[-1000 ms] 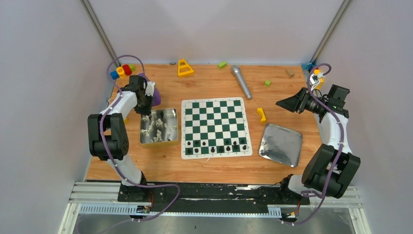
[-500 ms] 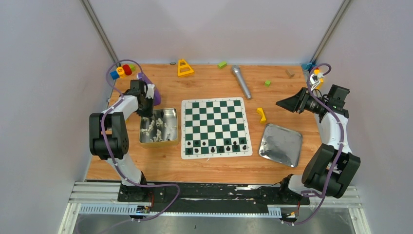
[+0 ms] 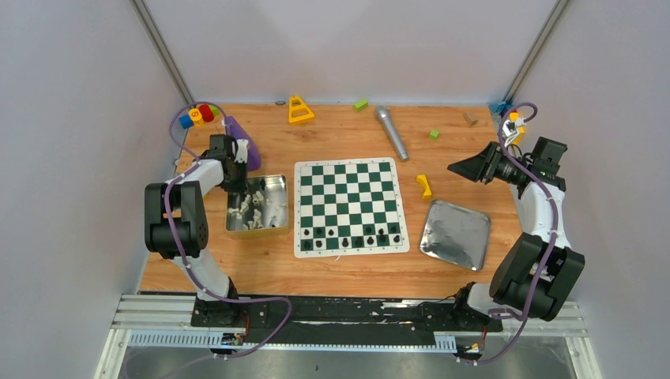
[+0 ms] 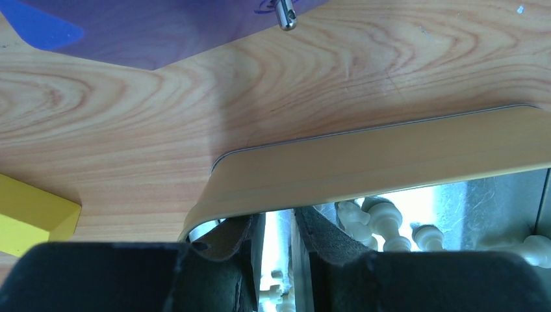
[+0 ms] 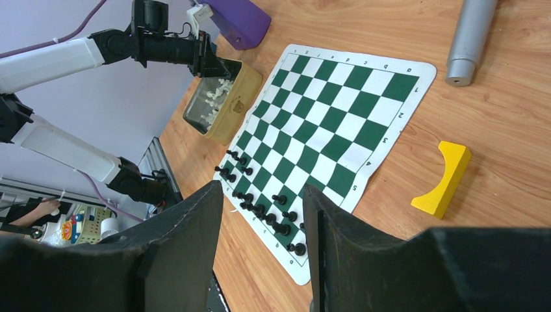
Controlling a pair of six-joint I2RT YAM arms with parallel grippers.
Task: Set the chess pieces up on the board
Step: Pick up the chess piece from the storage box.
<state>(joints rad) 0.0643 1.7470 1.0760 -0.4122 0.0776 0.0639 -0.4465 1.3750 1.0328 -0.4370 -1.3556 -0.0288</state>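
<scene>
— Which container do we take first?
— The metal tin, just left of the board. It holds a jumble of white chess pieces. A shiny tray lies on the worktop to the board's right.
— And the left end effector?
— It is dipped into the tin's far-left corner. The jaws leave only a slit, and we cannot tell whether a piece is pinched. The tin's wall crosses that wrist view and hides most of the pieces.
— What does the right wrist add?
— The right end effector is spread open and holding nothing, raised off to the board's right. Past it we see black chess pieces on the board's two near rows.
— Around?
— A grey cylinder lies beyond the board and a yellow arch block beside the tray. A purple piece sits just behind the tin, and small coloured blocks are at the far-left corner.
</scene>
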